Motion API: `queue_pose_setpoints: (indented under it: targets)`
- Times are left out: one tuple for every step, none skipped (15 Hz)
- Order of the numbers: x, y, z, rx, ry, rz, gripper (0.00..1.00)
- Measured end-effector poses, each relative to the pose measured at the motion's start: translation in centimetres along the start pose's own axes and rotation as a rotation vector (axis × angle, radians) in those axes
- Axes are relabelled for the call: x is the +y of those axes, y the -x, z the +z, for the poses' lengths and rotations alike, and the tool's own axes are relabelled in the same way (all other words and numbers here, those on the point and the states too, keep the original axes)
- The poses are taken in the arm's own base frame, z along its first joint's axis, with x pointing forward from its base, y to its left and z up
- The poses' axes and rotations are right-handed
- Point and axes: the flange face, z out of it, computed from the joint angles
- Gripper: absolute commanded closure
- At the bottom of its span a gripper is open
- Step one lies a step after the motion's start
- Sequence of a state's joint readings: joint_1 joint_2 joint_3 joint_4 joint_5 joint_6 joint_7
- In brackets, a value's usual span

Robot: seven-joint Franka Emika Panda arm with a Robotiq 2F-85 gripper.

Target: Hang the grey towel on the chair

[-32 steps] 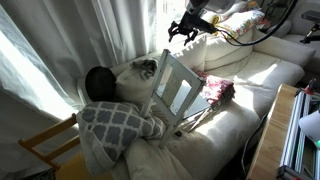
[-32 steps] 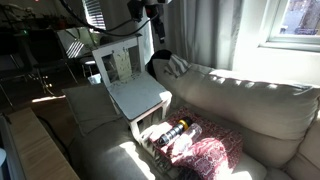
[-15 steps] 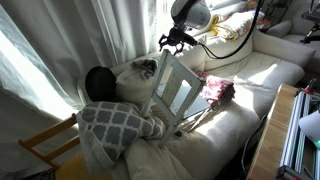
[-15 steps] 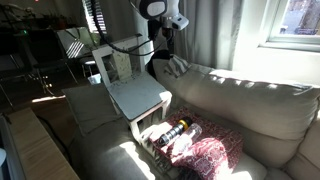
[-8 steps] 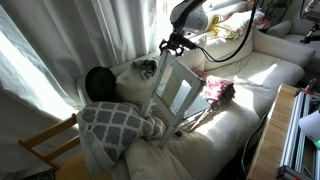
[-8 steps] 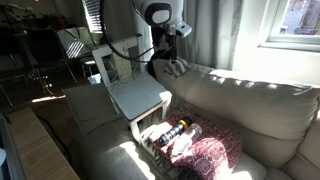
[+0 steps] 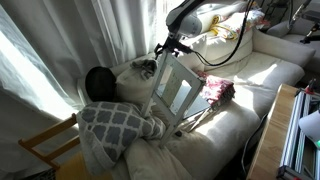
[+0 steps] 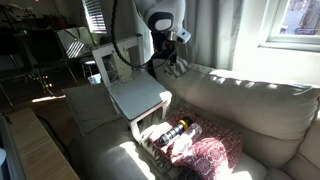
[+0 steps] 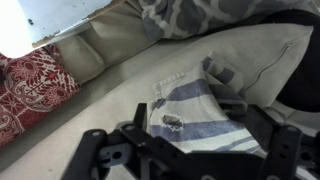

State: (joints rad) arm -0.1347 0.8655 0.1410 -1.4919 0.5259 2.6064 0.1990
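The grey striped towel (image 9: 195,105) lies crumpled on the cream sofa's backrest, behind the chair; it also shows in both exterior views (image 7: 146,67) (image 8: 179,66). The small white chair (image 7: 177,88) (image 8: 132,84) stands on the sofa cushions. My gripper (image 7: 165,46) (image 8: 172,60) hangs just above the towel with its fingers spread. In the wrist view the open jaws (image 9: 190,152) straddle the towel without holding it.
A red patterned cloth (image 7: 218,90) (image 8: 205,155) (image 9: 30,85) lies on the seat beside the chair. A grey lattice blanket (image 7: 115,125) and a black cushion (image 7: 98,82) lie at the sofa's end. A wooden chair (image 7: 45,147) stands near the curtains. A bottle (image 8: 172,130) lies by the white chair.
My gripper has come down from high above the sofa back to just over the towel. The towel and chair have not moved.
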Motion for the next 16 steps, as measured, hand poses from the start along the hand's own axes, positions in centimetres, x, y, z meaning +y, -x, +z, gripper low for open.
queue_pose_setpoints:
  targets:
    - [0.0, -0.1, 0.5, -0.003, -0.006, -0.002, 0.00]
    - [0.1, -0.3, 1.1, -0.005, -0.012, 0.000, 0.00]
    - [0.2, -0.4, 1.6, -0.003, -0.019, 0.004, 0.03]
    - [0.2, -0.6, 2.2, 0.000, -0.025, 0.008, 0.27]
    - [0.3, -0.7, 2.7, 0.006, -0.030, 0.011, 0.27]
    - [0.3, -0.8, 3.1, 0.014, -0.035, 0.013, 0.32]
    - [0.4, -1.0, 3.5, 0.022, -0.039, 0.014, 0.40]
    - [0.5, -1.2, 3.8, 0.033, -0.044, 0.016, 0.48]
    - [0.5, -1.4, 4.0, 0.045, -0.048, 0.018, 0.56]
    - [0.6, -1.7, 4.1, 0.058, -0.053, 0.019, 0.63]
    - [0.6, -1.9, 4.2, 0.066, -0.057, 0.020, 0.72]
    - [0.5, -2.2, 4.2, 0.074, -0.062, 0.021, 0.79]
    - [0.4, -2.4, 4.2, 0.083, -0.067, 0.022, 0.88]
    - [0.3, -2.6, 4.1, 0.090, -0.072, 0.022, 0.94]
    - [0.2, -2.8, 3.9, 0.095, -0.078, 0.023, 0.99]
    - [0.0, -3.0, 3.7, 0.100, -0.083, 0.023, 1.00]
